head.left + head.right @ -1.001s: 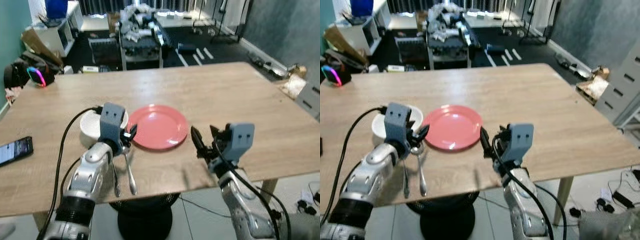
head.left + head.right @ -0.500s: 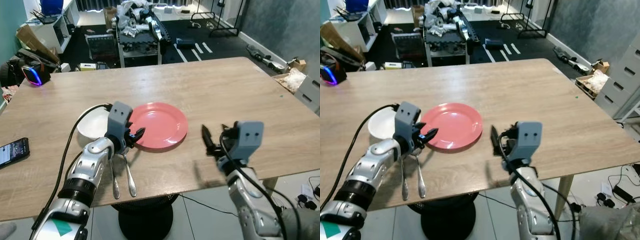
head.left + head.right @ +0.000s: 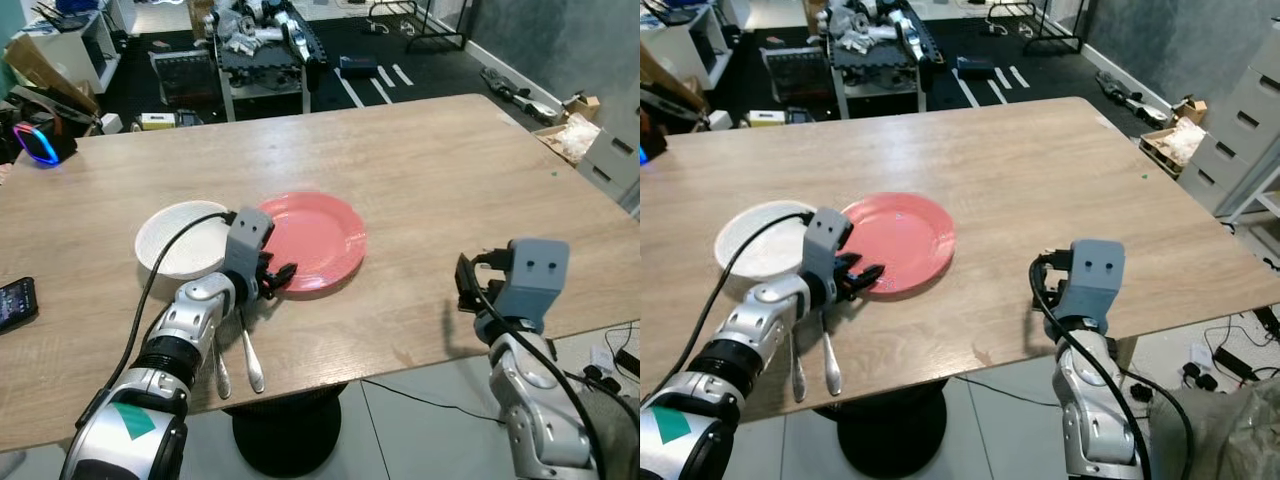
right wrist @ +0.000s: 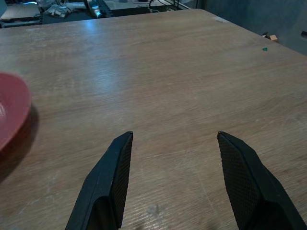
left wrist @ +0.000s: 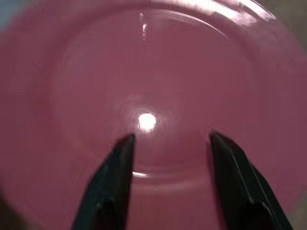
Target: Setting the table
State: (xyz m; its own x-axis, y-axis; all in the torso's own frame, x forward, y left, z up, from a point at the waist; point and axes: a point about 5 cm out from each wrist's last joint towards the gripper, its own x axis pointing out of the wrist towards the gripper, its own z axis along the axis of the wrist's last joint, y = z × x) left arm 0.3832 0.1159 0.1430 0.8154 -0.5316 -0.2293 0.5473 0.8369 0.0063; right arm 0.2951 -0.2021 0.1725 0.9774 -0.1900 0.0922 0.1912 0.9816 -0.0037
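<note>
Your left gripper (image 3: 281, 275) reaches over the near rim of the pink plate (image 3: 320, 235), fingers (image 5: 115, 177) spread and empty.

Your left forearm lies low across the worktop (image 3: 420, 170), passing over the two spoons (image 3: 248, 352) by the near edge, the white bowl (image 3: 175, 235) just beside the plate on your left. Your right gripper (image 3: 1038, 290) hangs at the near edge, well apart from the plate, its fingers (image 4: 111, 179) released and pointing across bare wood.
</note>
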